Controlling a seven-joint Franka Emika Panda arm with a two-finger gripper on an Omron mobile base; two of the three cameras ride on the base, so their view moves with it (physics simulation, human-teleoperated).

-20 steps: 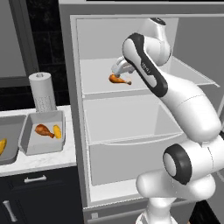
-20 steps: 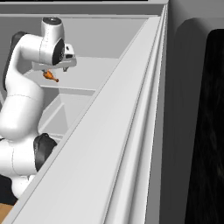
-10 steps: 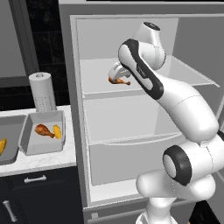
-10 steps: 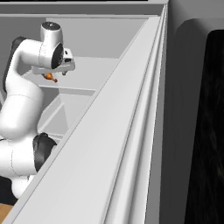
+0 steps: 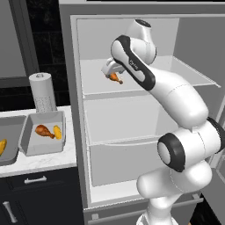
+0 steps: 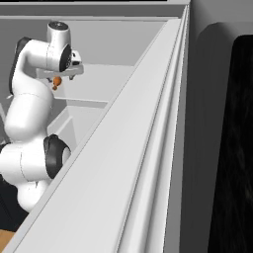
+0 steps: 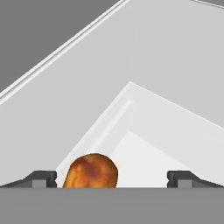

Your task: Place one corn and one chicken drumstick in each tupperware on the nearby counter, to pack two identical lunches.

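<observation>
Open refrigerator interior [image 5: 132,114]: the gripper [image 7: 112,177], jaws spread wide, straddles a chicken drumstick [image 5: 116,78] lying on the upper shelf [image 5: 145,83], while another drumstick [image 5: 43,130] and corn [image 5: 57,132] occupy the counter's [image 5: 39,160] tupperware [image 5: 44,143].

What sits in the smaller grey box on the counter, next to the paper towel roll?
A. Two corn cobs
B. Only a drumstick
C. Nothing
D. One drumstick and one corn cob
D: the smaller tupperware holds a brown chicken drumstick beside a yellow corn.
</observation>
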